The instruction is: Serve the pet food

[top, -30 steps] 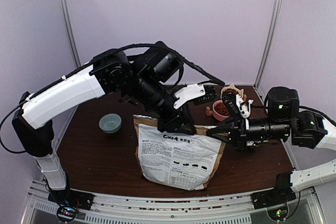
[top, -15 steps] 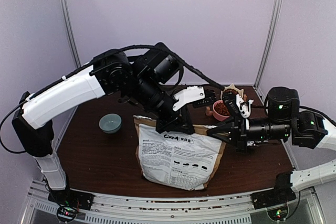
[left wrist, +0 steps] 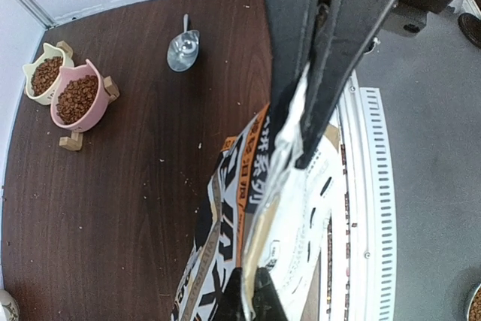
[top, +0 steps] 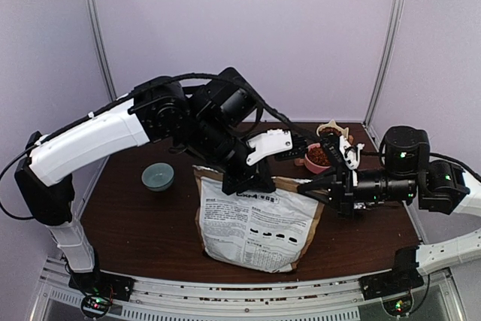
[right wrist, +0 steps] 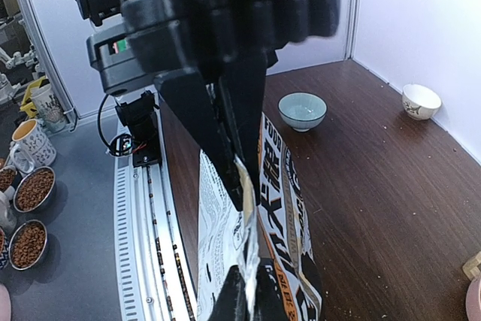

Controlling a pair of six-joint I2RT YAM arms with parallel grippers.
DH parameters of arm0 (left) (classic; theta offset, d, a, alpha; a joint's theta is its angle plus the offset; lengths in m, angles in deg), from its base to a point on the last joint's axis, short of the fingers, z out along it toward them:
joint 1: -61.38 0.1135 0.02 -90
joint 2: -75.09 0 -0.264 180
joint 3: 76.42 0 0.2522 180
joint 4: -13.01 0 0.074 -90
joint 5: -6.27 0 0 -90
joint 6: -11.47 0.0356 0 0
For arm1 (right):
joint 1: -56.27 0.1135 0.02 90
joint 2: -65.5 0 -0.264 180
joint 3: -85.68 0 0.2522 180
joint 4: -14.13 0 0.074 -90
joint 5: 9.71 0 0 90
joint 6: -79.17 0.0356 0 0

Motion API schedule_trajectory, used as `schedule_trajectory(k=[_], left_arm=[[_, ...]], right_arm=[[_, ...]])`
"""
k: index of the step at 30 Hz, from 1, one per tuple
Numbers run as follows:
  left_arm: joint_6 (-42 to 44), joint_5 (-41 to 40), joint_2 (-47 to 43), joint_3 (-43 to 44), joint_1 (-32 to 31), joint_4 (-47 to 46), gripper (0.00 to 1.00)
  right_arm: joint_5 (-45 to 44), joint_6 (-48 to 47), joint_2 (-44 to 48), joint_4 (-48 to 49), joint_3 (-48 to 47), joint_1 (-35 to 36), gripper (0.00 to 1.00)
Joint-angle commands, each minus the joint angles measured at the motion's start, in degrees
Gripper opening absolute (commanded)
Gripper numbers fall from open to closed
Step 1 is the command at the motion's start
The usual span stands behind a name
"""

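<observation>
left gripper (left wrist: 297,148) clamped tight on the top edge of the CXM bag (top: 255,223), right gripper (right wrist: 244,192) pinched tight on the same edge toward its 3 o'clock corner, bag upright mid-table, pet food (left wrist: 75,99) sitting in the pink bowl (left wrist: 95,118) at the bag's 1 o'clock.

Teal bowl (top: 158,177), metal scoop (left wrist: 183,49), dark wooden table (top: 135,223)

The bag (top: 255,223) is matt brown kraft paper, and its white printed face is creased and faintly glossy. Under the bag, the tabletop (top: 150,223) shows dark satin wood grain. Beyond the bag, the scoop (left wrist: 183,50) gleams like polished metal, and the pink bowl (left wrist: 98,113) looks smooth and glossy.
</observation>
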Motion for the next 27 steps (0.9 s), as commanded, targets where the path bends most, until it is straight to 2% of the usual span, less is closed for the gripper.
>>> schedule_trajectory(k=[1, 3, 5, 8, 12, 13, 14, 15, 17, 19, 21, 27], left_arm=[[1.2, -7.1, -2.4, -1.3, 1.2, 2.6, 0.06], [1.3, -7.8, -2.6, -1.4, 1.2, 2.7, 0.14], [1.3, -8.1, -2.7, -1.3, 1.2, 2.7, 0.14], [1.7, -8.2, -3.1, -1.2, 1.3, 2.7, 0.00], [2.1, -8.6, -3.6, -1.4, 1.3, 2.6, 0.00], [2.1, -8.9, -3.7, -1.4, 1.4, 2.7, 0.04], [2.0, -9.2, -3.9, -1.4, 1.4, 2.7, 0.13], [2.1, -9.4, -4.1, -1.4, 1.4, 2.7, 0.17], [2.3, -9.6, -4.4, -1.5, 1.4, 2.7, 0.18], [2.5, -9.7, -4.6, -1.6, 1.5, 2.8, 0.14], [2.7, -9.6, -4.8, -1.8, 1.6, 2.9, 0.00], [2.7, -10.2, -5.8, -2.4, 2.0, 3.1, 0.00]], right_arm=[[-0.9, 0.0, 2.9, 0.6, 0.1, -0.2, 0.00], [-0.9, 0.0, 2.9, 0.4, 0.2, -0.2, 0.00], [-0.8, 0.1, 2.9, 0.3, 0.2, -0.2, 0.00], [-0.8, 0.1, 3.0, 0.1, 0.1, -0.2, 0.00], [-0.7, 0.1, 2.9, 0.0, 0.1, -0.2, 0.00], [-0.7, 0.1, 2.9, 0.0, 0.1, -0.2, 0.00], [-0.6, 0.1, 2.9, 0.0, 0.1, -0.2, 0.00], [-0.6, 0.2, 2.9, 0.0, 0.1, -0.2, 0.00], [-0.6, 0.2, 3.0, 0.0, 0.1, -0.2, 0.00], [-0.5, 0.2, 2.9, -0.1, 0.1, -0.1, 0.00], [-0.5, 0.2, 2.9, -0.1, 0.0, -0.2, 0.00], [-0.5, 0.3, 2.9, -0.1, -0.1, -0.2, 0.00]])
